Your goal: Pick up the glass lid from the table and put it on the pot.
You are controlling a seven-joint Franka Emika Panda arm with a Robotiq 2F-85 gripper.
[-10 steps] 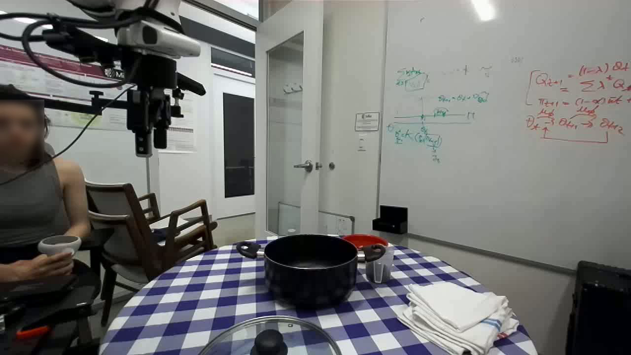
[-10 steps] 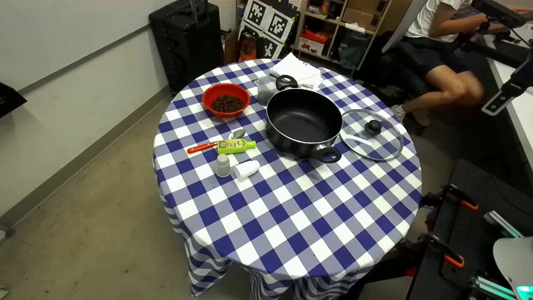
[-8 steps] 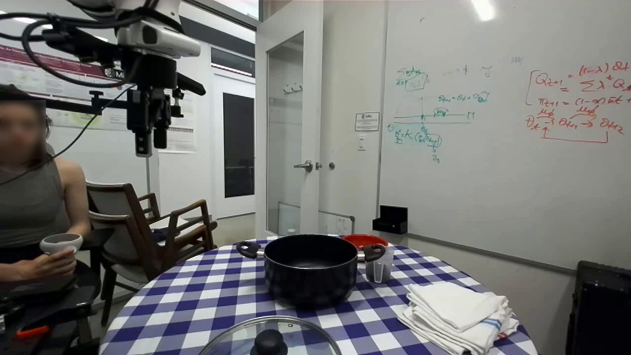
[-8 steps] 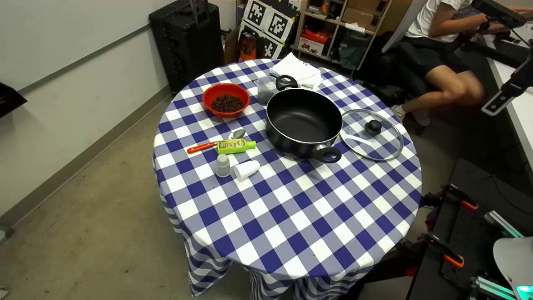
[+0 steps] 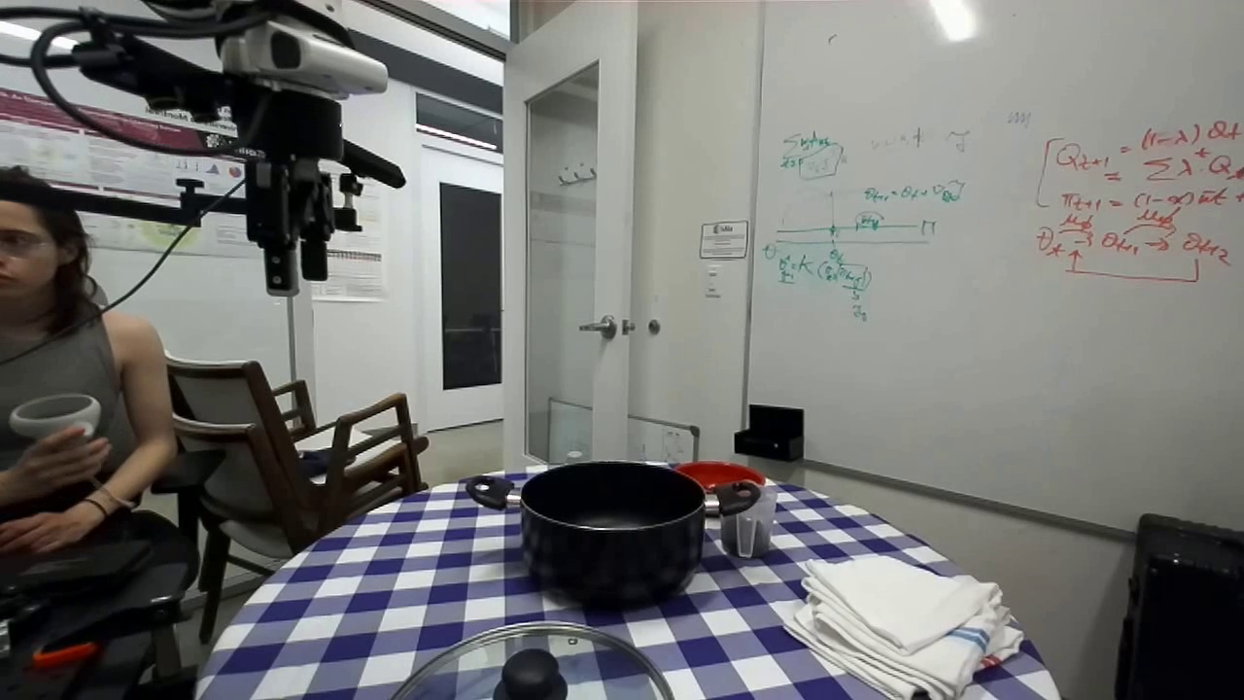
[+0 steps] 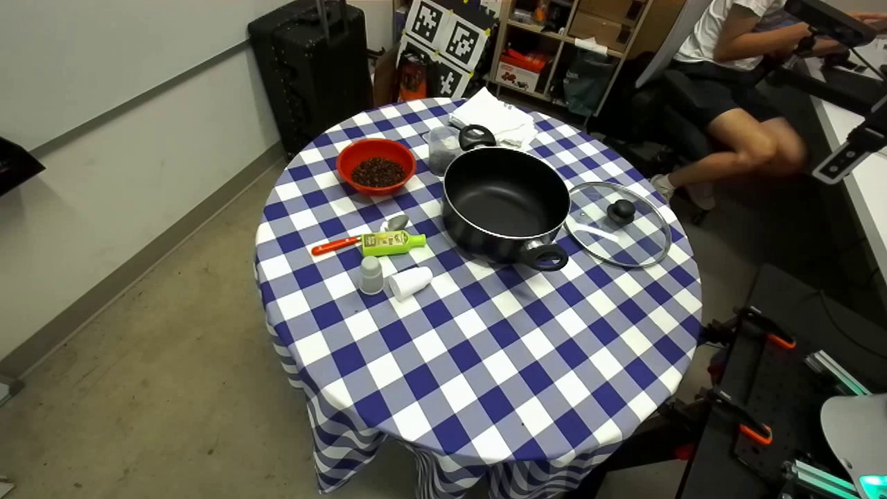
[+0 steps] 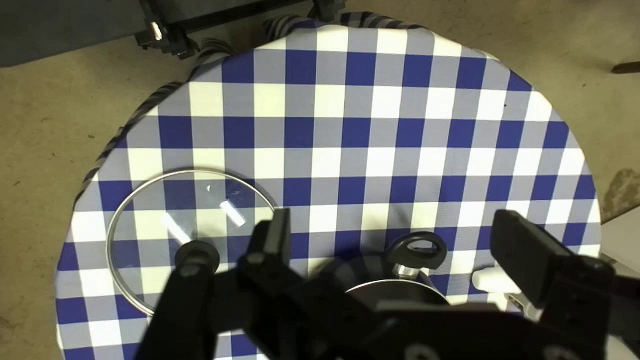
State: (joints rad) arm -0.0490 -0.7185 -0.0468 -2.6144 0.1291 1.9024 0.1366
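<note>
Glass lid (image 6: 610, 225) lies on the checkered table (image 6: 516, 353), right of the black pot (image 6: 506, 201) in an exterior view, gripper (image 7: 391, 220) jaws apart.

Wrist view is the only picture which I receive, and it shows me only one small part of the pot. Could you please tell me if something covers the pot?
Observer: No, the pot is uncovered: an exterior view shows its inside down to the bottom.
Operator: Thank you. At which height am I now, please?
Observer: In an exterior view, the gripper hangs clearly higher than the pot.
Operator: I understand. And what stands near the pot, outside of my picture?
Observer: A red bowl holding small dark pieces; an exterior view shows it standing apart from the pot.
</note>
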